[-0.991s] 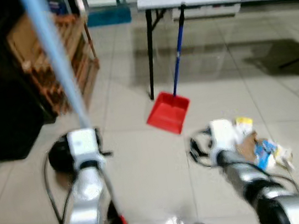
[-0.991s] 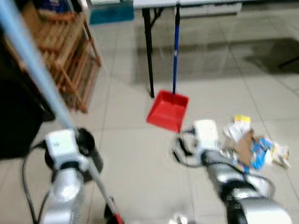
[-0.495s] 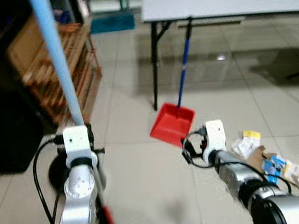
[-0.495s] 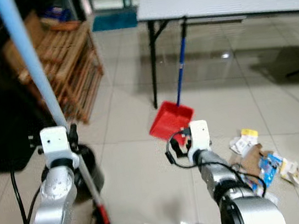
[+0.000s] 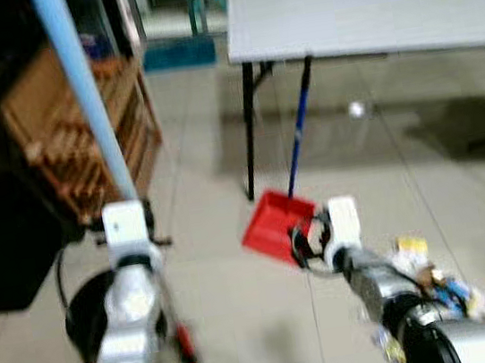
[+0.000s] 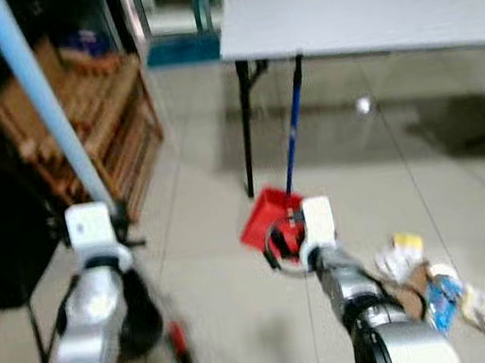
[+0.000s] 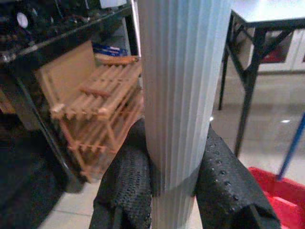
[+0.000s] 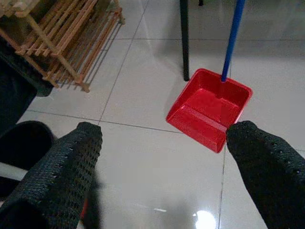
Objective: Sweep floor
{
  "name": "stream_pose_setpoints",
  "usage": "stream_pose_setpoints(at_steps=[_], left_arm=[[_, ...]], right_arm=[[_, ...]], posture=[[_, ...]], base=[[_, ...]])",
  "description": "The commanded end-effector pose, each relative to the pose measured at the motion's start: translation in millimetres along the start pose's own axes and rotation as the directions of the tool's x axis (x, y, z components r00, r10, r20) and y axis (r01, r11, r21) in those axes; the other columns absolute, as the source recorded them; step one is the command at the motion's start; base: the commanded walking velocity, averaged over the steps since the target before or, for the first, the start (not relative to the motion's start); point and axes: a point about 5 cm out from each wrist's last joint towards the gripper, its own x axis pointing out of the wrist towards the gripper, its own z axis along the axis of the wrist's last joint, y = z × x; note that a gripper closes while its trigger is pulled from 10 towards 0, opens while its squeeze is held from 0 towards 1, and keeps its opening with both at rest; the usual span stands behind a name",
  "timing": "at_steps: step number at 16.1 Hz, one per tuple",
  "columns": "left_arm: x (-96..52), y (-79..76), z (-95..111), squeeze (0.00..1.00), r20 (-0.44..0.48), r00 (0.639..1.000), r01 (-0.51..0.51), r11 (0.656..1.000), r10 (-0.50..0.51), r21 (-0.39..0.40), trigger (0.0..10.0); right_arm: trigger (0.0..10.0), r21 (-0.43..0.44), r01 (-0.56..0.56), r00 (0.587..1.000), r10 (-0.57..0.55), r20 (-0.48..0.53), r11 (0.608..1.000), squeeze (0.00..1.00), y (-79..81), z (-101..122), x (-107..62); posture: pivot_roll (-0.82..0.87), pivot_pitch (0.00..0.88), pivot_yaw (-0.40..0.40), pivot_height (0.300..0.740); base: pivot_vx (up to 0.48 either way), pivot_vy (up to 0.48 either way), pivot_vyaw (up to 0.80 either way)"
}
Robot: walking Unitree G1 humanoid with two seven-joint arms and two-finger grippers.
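Gripping the pale blue broom handle [image 7: 183, 95], the left tool [image 7: 183, 191] has both black fingers [image 7: 126, 186] pressed against the ribbed pole, one on each side; in the head views the handle [image 5: 87, 104] rises from the left wrist up toward the far left, and its lower part with a red band [image 5: 185, 341] runs down to the floor near the left arm. Right tool [image 8: 162, 176] released, fingers [image 8: 57, 171] spread wide apart with nothing between them, held over the tile floor [image 8: 143, 109], pointing at the red dustpan [image 8: 209, 109]. Dustpan [image 5: 271, 224] sits on the floor in the middle, just beyond the right wrist, its blue stick [image 5: 299, 124] leaning up against the edge of the grey counter [image 5: 363, 11]. Black counter leg [image 5: 247, 131] stands just left of the dustpan. Litter pile [image 6: 429, 286] of paper and wrappers lies on the floor to the right, near the right arm. Wooden rack [image 5: 83, 141] leans at far left beside dark furniture. Round black object [image 5: 84, 307] on the floor behind the left arm, can't tell what it is. Head views blurred.
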Motion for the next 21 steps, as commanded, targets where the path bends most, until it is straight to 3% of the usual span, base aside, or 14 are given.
stream_pose_setpoints(at_steps=[1,16,21], left_arm=[[2.1,-11.0,9.6,0.00,0.039,0.999,0.033,0.999,-0.032,-0.014,10.0],[1.7,-13.4,9.9,0.00,0.036,0.999,0.028,0.999,-0.027,-0.027,10.0],[1.5,-14.3,10.6,0.00,0.044,0.998,0.035,0.999,-0.034,-0.029,10.0]], right_arm=[[10.0,-0.004,0.025,1.000,-0.025,0.002,1.000,0.00,-10.6,1.8,-2.5],[10.0,0.007,0.011,1.000,-0.011,-0.007,1.000,0.00,-8.9,-0.1,-2.5],[10.0,0.001,0.007,1.000,-0.007,-0.006,1.000,0.00,-7.9,0.4,-2.1]], posture=[[0.10,0.076,-0.003,0.740],[0.11,0.110,-0.014,0.740],[0.10,0.114,-0.013,0.740]], base=[[0.472,0.000,0.00],[0.476,0.000,0.00],[0.368,0.000,-0.32]])
